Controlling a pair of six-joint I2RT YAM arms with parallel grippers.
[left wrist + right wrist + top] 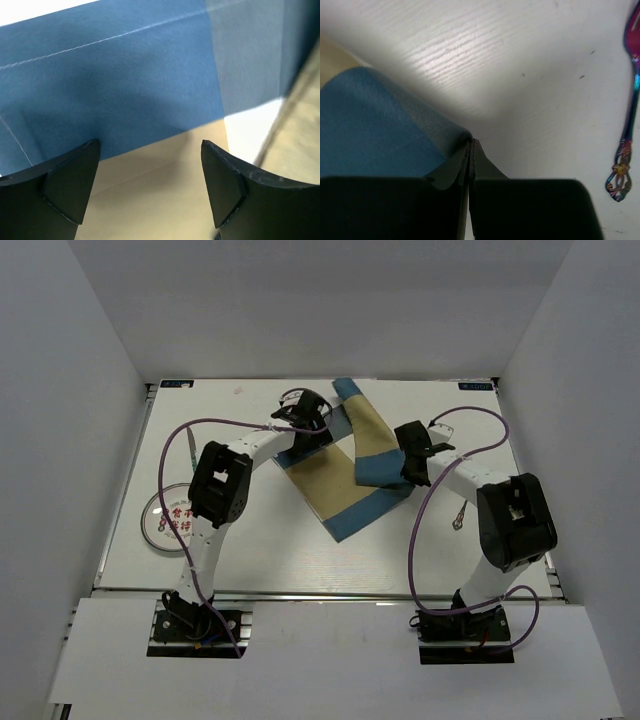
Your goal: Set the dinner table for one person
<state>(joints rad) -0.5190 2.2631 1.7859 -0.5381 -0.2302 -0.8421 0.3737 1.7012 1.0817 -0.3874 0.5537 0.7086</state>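
Two tools at soft, floppy placemat – R tool pinches its blue edge, L tool wide over border. Bench beneath – rigid, fixed, prob. slick; grip cloth by hems.

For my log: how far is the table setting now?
Done: nothing laid out; the mat lies folded on the table. In hand: the right gripper, jaws shut, holds its edge; the left gripper hangs open above it. Left: flatten it, then bring plate and cutlery.
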